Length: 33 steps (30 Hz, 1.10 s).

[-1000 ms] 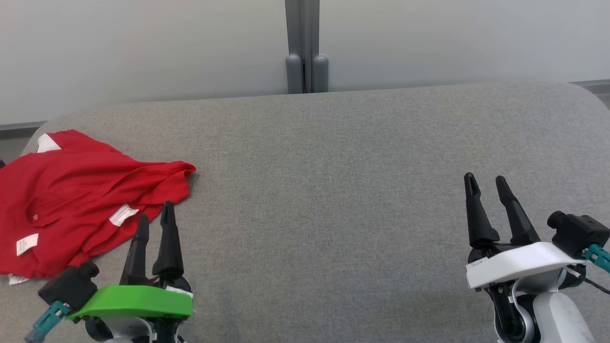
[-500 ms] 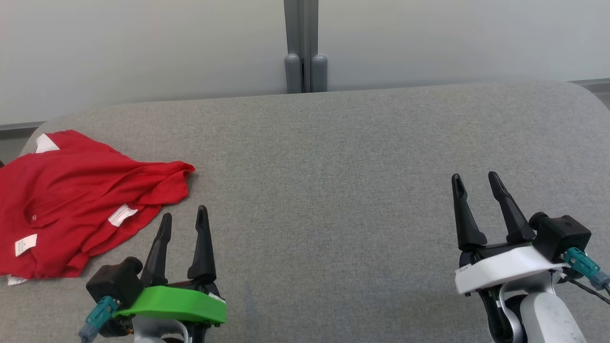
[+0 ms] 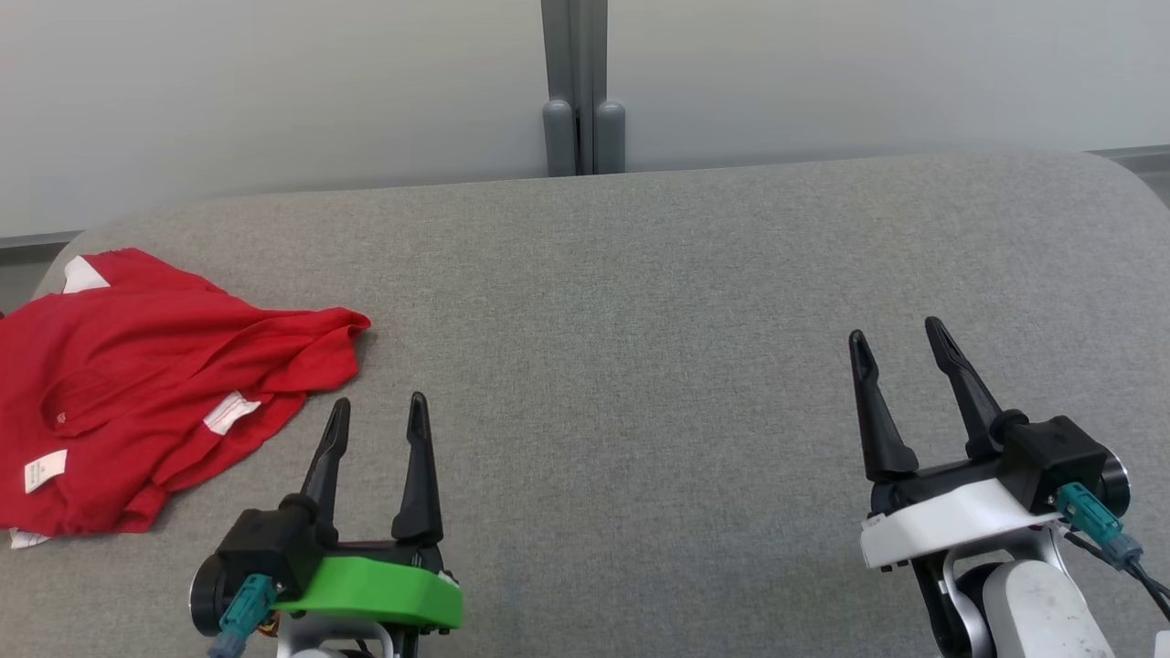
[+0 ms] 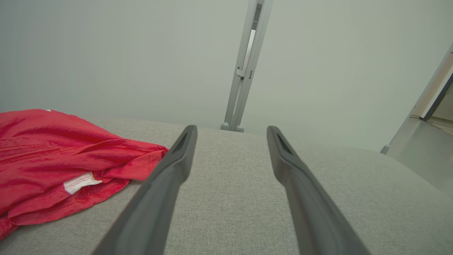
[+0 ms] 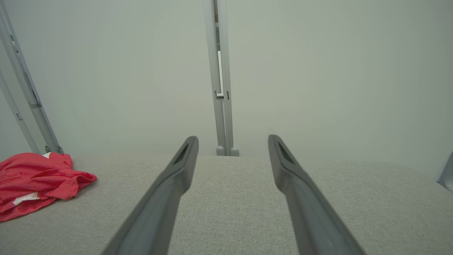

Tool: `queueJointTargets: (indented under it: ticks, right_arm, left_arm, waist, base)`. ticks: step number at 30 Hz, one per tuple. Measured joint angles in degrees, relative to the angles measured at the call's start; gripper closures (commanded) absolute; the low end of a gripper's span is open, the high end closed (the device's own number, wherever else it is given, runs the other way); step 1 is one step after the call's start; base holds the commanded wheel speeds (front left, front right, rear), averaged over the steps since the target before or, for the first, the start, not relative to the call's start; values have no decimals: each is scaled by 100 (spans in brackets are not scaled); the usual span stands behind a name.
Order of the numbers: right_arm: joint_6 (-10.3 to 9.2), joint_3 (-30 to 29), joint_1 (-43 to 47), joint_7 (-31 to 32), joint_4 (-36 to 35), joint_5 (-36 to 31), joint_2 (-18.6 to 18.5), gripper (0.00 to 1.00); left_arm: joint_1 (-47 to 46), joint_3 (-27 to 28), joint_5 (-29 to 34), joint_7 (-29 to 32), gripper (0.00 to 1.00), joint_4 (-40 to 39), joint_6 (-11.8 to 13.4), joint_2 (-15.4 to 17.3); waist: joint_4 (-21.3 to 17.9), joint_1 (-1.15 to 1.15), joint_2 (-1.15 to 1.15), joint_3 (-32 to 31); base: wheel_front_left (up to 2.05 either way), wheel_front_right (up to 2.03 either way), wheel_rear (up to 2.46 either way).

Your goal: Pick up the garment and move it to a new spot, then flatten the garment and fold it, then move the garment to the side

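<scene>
The garment (image 3: 137, 375) is red cloth with small white labels, lying crumpled at the far left of the grey padded surface (image 3: 640, 302). It also lies at the left in the left wrist view (image 4: 53, 159) and at the far left in the right wrist view (image 5: 32, 180). My left gripper (image 3: 379, 411) stands open at the lower left, a little to the right of the garment and apart from it, with nothing between its fingers. Near the lower right my right gripper (image 3: 898, 334) is open too and holds nothing.
Pale partition panels rise behind the surface, joined by a grey post (image 3: 574, 91). The surface has rounded far corners, and its left edge runs close to the garment. Bare grey fabric stretches between the two grippers.
My left gripper has drawn back from the garment's near edge and moved right, off the cloth. The right gripper has shifted slightly left. The garment lies as before.
</scene>
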<state>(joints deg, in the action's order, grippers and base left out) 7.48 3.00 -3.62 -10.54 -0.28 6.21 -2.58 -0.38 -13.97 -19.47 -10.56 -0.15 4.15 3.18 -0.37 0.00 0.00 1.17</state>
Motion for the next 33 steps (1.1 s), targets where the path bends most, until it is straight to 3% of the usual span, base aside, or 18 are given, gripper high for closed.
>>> queueJointTargets:
  ticks: [12, 28, 33]
  right_arm:
    - [1, 96, 86, -146, -47, 278, -11, 0]
    - [1, 125, 107, -326, 26, -315, -14, 0]
    - [1, 145, 107, -376, 3, -110, -16, 0]
  left_arm:
    - [108, 129, -99, -145, 0, 108, -257, -36]
    - [124, -29, 416, -321, 0, 176, -136, -42]
    - [131, -65, 515, -371, 0, 180, -91, -42]
  waist:
    - [1, 0, 0, -11]
    - [1, 0, 0, 26]
    - [9, 0, 0, 41]
  base:
    - [0, 0, 0]
    - [0, 0, 0]
    - [0, 0, 0]
